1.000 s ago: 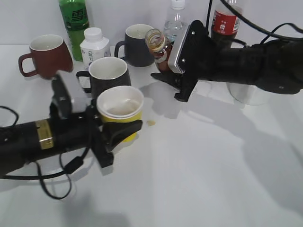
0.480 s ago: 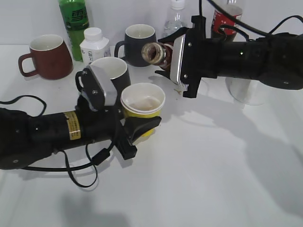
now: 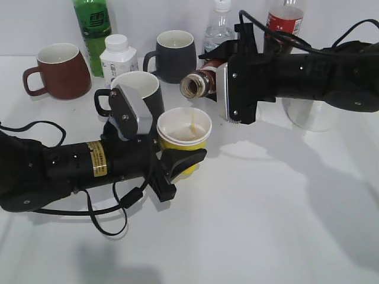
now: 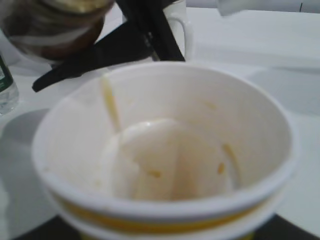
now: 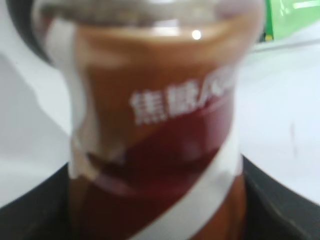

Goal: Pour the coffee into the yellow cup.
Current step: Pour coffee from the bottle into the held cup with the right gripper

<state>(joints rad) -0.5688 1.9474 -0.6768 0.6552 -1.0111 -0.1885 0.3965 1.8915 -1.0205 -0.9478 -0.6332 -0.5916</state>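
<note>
Exterior view, far left: a maroon glazed mug (image 3: 56, 70) with a handle stands in the upper left. Just right of it, along the top edge, is a green plastic bottle (image 3: 93, 26) with a label bearing white characters too small to read, and in front of it a small white capped bottle (image 3: 118, 56) with an illegible label. A dark mug (image 3: 137, 94) with a white interior sits left of centre; a second dark mug (image 3: 173, 54) stands behind it.

Lower left: the left gripper (image 3: 179, 163) clamps the yellow cup (image 3: 183, 139), a tapered paper cup with white rim and white inside, at the frame's centre. The arm carries a yellow label strip; its text is unreadable. In the left wrist view the cup interior (image 4: 170, 160) is streaked with pale brown drops.

Centre, above the cup: the coffee bottle (image 3: 201, 84) lies tilted, mouth toward the left, and a thin brown stream (image 3: 191, 121) falls into the cup. The right gripper (image 3: 220, 65) is closed around the bottle; the right wrist view shows its brown-orange label (image 5: 165, 130) with white swirl and white Chinese characters, blurred.

Upper right: a clear water bottle (image 3: 219, 26), a red-labelled dark bottle (image 3: 283, 23) and a white cup (image 3: 308, 115) stand behind the right arm
</note>
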